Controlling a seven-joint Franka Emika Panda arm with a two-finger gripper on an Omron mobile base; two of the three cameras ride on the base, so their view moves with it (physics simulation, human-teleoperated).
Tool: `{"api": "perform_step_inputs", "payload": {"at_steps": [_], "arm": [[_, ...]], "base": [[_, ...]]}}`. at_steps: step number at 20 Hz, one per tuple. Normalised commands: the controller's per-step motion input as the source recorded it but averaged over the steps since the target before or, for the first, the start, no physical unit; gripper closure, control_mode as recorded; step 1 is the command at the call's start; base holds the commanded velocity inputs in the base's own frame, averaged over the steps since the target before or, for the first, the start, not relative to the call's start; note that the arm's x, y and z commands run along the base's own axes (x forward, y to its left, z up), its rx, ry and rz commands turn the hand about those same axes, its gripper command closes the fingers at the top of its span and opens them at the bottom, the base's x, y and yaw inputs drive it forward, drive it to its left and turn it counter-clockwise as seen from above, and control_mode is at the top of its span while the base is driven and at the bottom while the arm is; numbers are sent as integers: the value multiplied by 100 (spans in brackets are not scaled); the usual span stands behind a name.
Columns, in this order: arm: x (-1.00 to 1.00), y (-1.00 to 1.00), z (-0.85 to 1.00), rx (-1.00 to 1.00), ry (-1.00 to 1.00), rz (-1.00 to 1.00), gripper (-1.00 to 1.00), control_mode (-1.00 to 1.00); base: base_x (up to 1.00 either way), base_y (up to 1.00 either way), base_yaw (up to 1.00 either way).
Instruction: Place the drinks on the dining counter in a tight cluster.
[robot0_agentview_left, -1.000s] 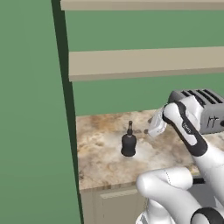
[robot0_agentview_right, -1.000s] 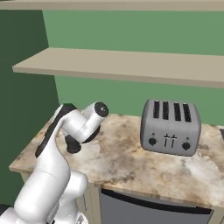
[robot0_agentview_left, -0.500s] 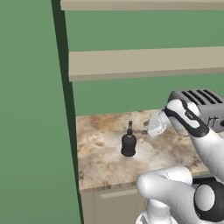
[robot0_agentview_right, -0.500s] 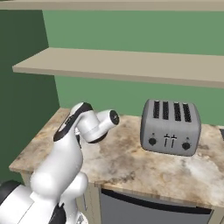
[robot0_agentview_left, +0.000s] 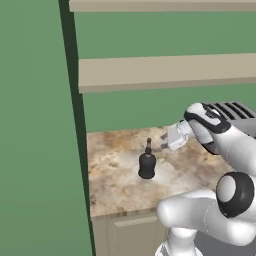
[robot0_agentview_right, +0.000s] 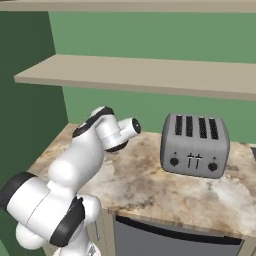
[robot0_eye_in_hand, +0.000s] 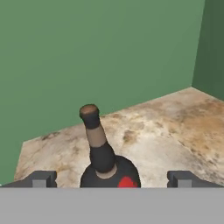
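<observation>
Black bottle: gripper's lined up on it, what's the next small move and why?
Probably ease the gripper forward and down around the black bottle, then close. Its open fingertips flank the bottle in the hand view, yet the left base view shows the hand beside the neck, not touching.

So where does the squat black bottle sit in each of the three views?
Left base view: squat black bottle stands centre, on the marbled counter.
Right base view: cannot make it out; the arm stands in front.
Hand view: bottom centre, between the fingertips.
Shared landmark: the marbled counter against the green wall.
</observation>
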Motion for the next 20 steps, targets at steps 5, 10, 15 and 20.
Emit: {"api": "perform_step_inputs", "payload": {"at_steps": [5,10,15,20], "arm": [[0,0,-25,0,0,0,-100,-100],[-49,0,-29,3,-7,0,-100,-100],[-30,9,-8,1,-10,0,-100,-100],[-4,30,-7,0,-6,0,-100,-100]], "base": [[0,0,0],[0,0,0],[0,0,0],[0,0,0]]}}
